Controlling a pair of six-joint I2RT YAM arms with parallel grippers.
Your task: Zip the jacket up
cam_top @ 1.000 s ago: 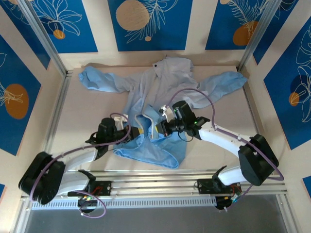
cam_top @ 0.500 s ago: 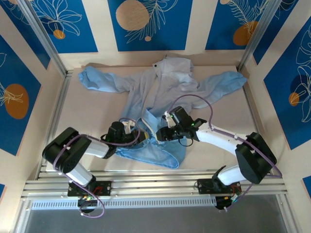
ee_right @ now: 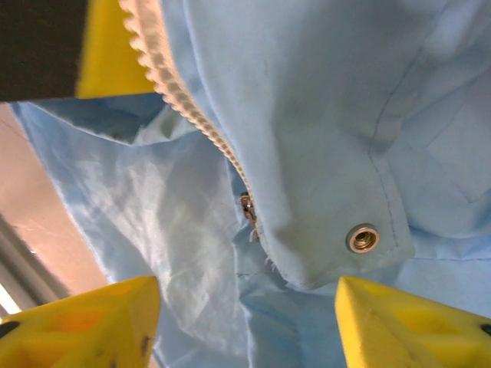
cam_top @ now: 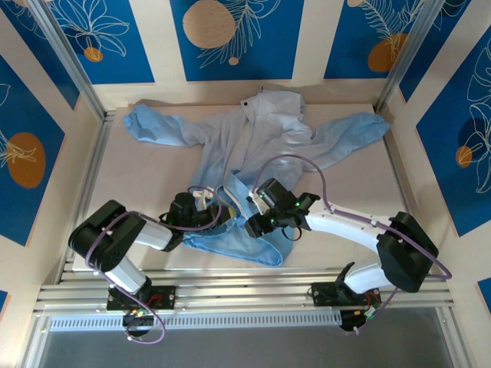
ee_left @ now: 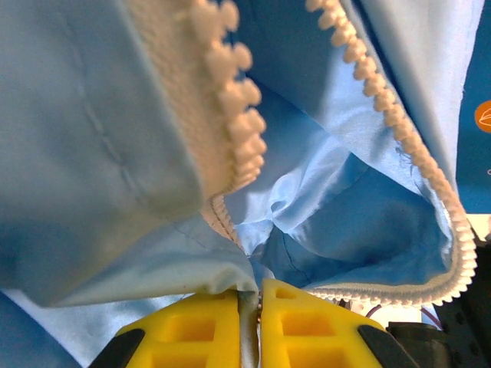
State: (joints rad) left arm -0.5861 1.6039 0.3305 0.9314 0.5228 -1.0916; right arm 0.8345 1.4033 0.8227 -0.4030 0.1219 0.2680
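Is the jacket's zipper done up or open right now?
Open. On the jacket, the two rows of zipper teeth run apart, with blue lining showing between them.

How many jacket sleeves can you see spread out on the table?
2, both on the jacket. The left sleeve stretches toward the far left corner of the table; the right sleeve stretches toward the far right corner. Neither is hidden in the top view.

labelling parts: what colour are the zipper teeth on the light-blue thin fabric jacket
Cream-white zipper teeth on the light-blue fabric jacket; clearest in the left wrist view.
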